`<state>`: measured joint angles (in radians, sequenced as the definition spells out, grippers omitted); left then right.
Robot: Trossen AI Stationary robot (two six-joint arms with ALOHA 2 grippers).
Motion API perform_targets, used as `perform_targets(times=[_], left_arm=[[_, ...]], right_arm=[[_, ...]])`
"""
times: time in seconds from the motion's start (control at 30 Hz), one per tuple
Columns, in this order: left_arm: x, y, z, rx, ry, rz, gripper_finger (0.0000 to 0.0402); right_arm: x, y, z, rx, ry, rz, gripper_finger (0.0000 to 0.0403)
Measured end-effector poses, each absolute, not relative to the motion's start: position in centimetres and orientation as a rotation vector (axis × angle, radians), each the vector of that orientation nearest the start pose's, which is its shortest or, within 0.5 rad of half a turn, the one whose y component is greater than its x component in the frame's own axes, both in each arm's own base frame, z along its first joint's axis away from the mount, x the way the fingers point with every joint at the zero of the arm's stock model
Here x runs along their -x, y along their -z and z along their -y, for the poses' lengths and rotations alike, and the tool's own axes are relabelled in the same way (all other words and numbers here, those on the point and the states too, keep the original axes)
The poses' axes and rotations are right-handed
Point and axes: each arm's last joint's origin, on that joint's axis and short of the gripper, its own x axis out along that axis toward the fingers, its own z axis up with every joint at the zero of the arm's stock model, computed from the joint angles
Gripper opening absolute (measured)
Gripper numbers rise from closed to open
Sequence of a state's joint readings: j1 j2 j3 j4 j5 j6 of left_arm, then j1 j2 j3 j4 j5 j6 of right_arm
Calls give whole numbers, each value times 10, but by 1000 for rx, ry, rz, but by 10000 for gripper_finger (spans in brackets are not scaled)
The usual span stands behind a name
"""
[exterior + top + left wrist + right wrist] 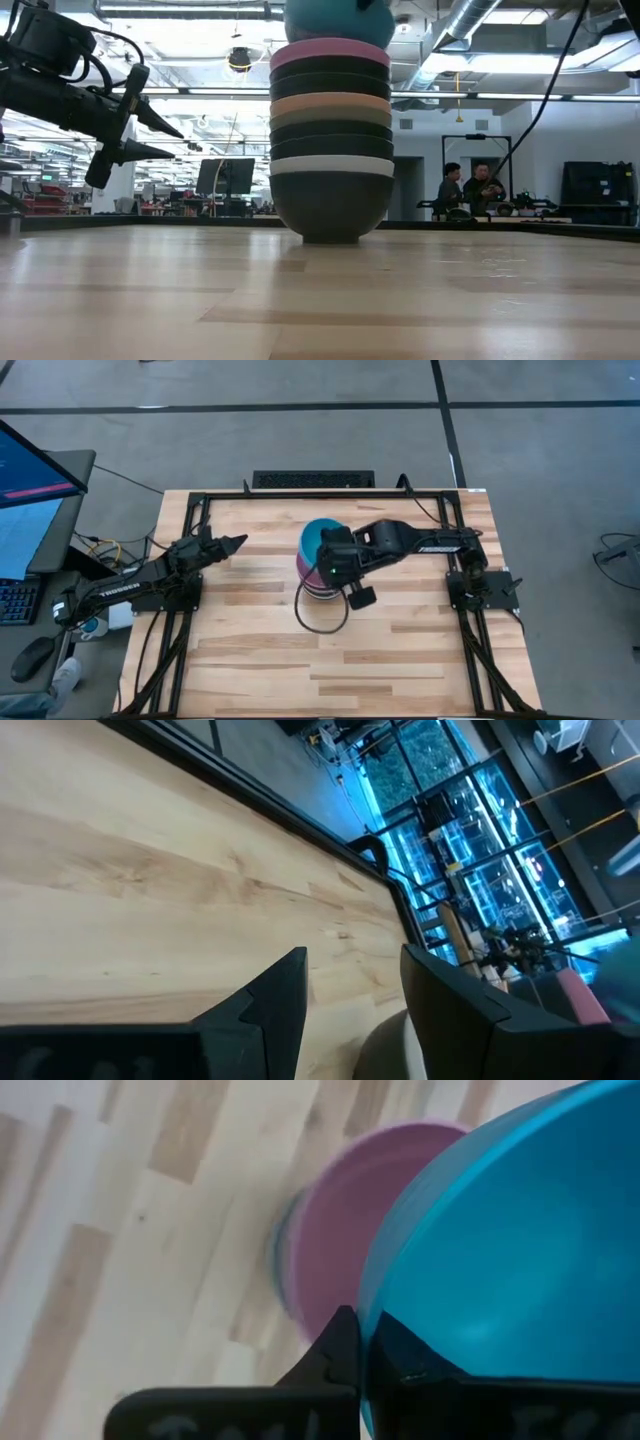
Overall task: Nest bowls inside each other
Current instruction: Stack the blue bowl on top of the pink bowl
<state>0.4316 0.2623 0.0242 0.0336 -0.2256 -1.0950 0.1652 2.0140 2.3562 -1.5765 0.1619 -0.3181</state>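
Your right hand [362, 1342] is pinched tight on the rim of the bright blue bowl [500, 1250], one finger on each side of the wall, as the right wrist view shows. From above, that hand [333, 563] sits over the middle of the surface [400, 650], right on top of the stack of bowls [318, 582]. The blue bowl [338, 20] hangs just above the stack in the low view; you cannot tell whether it touches the pink bowl [330, 53] below it.

Under the pink bowl, the stack [331, 140] reads downward as dark bowls, an orange bowl [331, 103], more dark ones, a white bowl [331, 165] and a dark bowl [331, 210] at the base, resting on the wood. The whole tower stands upright.

Your left hand [232, 544] waits to the left of the stack, well apart from it and raised above the surface. Its fingers [270, 1000] stand a little spread with nothing between them.

Nothing lies between the left hand and the stack. A black cable [320, 622] loops over the surface just in front of the bowls.

Farther off, beyond the surface, two people [472, 188] sit in the room. A monitor [35, 470] and keyboard [18, 603] stand at the left of the rig.
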Motion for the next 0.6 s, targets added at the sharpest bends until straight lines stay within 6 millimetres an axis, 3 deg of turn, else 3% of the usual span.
perform_targets(times=[0.27, 0.6], left_arm=[[-99, -152, -52, 1078, -684, 156, 153], [-99, -152, -51, 1112, -676, 150, 153]], right_arm=[[-374, -390, -41, 535, -241, -1210, 13], [-373, -390, -49, 348, -219, -1212, 18]])
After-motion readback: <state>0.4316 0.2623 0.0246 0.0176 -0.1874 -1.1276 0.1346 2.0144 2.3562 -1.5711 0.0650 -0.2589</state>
